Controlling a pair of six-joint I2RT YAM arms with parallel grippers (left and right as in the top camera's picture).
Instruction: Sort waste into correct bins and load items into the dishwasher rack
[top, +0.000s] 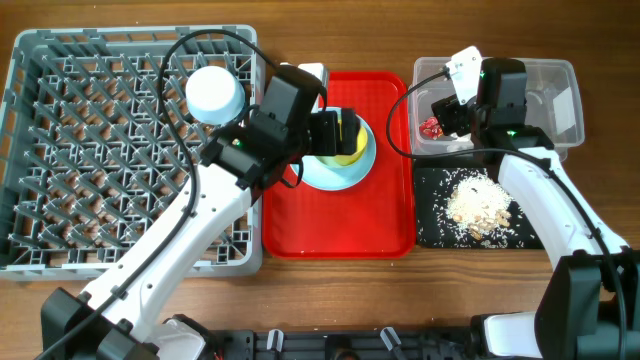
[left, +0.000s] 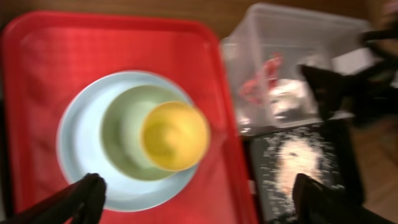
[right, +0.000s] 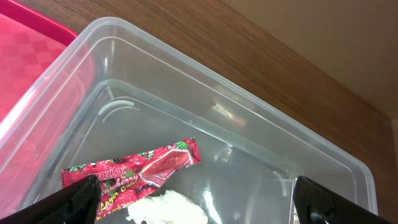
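The pale blue plate (top: 330, 175) lies on the red serving tray (top: 340, 225) with the green bowl (top: 352, 148) on it and the yellow cup in the bowl. My left gripper (top: 343, 130) hovers over them, open and empty. In the left wrist view the cup (left: 174, 135) sits in the bowl, above the spread fingers (left: 202, 205). My right gripper (top: 447, 112) is open over the clear tub (top: 560, 75). The right wrist view shows the red wrapper (right: 134, 168) and white napkin (right: 165, 210) on the tub (right: 249, 124) floor. Food scraps (top: 478, 205) lie in the black tray (top: 432, 232). The white-blue bowl (top: 213, 93) sits upside down in the grey rack (top: 60, 150). Fork and spoon are out of view.
The rack fills the left of the table, the red tray the middle. The tub stands behind the black tray at the right. My left arm stretches across the rack's front right corner. The wooden table edge runs along the front.
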